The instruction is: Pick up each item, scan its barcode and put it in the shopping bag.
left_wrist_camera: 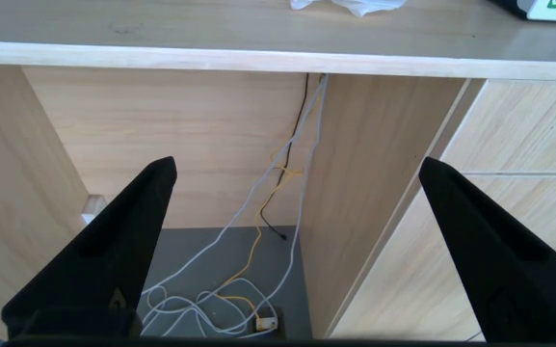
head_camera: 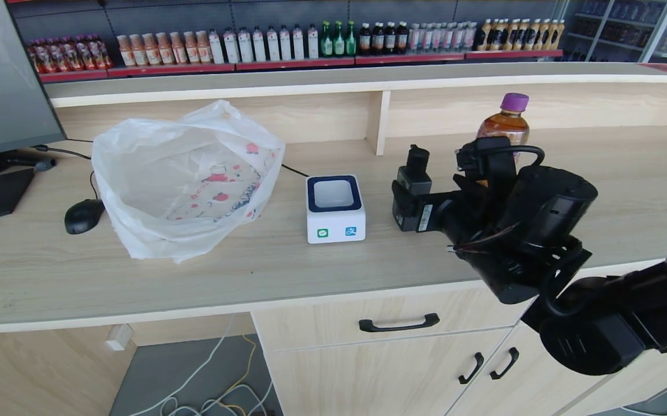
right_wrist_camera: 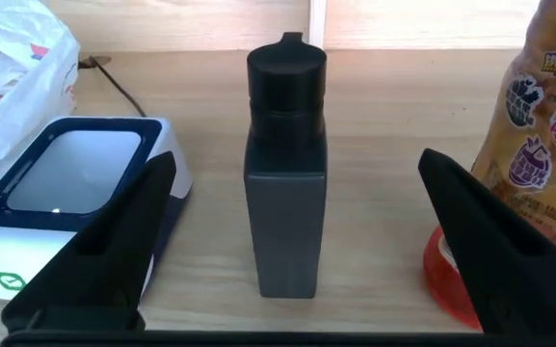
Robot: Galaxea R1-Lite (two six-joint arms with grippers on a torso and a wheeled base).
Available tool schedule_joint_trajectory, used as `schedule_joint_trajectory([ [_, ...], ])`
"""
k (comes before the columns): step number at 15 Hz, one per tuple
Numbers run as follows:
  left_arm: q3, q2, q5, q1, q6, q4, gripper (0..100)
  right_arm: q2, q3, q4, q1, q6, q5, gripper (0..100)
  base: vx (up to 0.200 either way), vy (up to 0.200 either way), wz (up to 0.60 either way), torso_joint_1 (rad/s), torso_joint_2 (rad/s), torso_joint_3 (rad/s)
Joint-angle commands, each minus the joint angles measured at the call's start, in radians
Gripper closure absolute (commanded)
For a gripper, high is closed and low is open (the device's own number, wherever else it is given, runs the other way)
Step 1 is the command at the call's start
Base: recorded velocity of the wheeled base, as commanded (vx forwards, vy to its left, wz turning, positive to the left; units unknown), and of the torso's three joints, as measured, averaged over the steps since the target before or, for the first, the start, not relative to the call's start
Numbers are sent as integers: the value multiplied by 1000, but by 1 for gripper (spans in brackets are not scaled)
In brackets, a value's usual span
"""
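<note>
**Two bottles on the bench, not yet scanned or bagged**

At far left, the left tool (left_wrist_camera: 299, 166) hangs below the edge of the bench (head_camera: 287, 260). It is released and empty, and it faces loose cables (left_wrist_camera: 258, 241) in the opening underneath. On the bench top, a black mouse (head_camera: 84, 215) lies just beside the white shopping bag (head_camera: 183, 179), which stands open. Its red print makes it hard to tell whether anything is inside.

Right of the bag sits the white scanner (head_camera: 335, 208), window up. Next stands a dark square bottle (head_camera: 413, 190), upright between the spread fingers of the right tool (right_wrist_camera: 297, 159), which is released and touches nothing. Farthest right, near the back, stands a purple-capped brown drink bottle (head_camera: 506, 124).

Judging by this, both bottles remain to be picked up, scanned and bagged, and the dark one looks next.
</note>
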Motion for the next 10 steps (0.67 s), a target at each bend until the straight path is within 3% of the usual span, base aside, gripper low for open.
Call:
schedule_joint_trajectory([
  [1, 0, 0, 0, 0, 0, 0, 0, 18, -21, 0, -3, 0, 0, 0, 0, 0, 0, 0, 0, 0],
  [10, 0, 0, 0, 0, 0, 0, 0, 88, -116, 6, -66, 3, 48, 0, 0, 0, 0, 0, 0, 0],
])
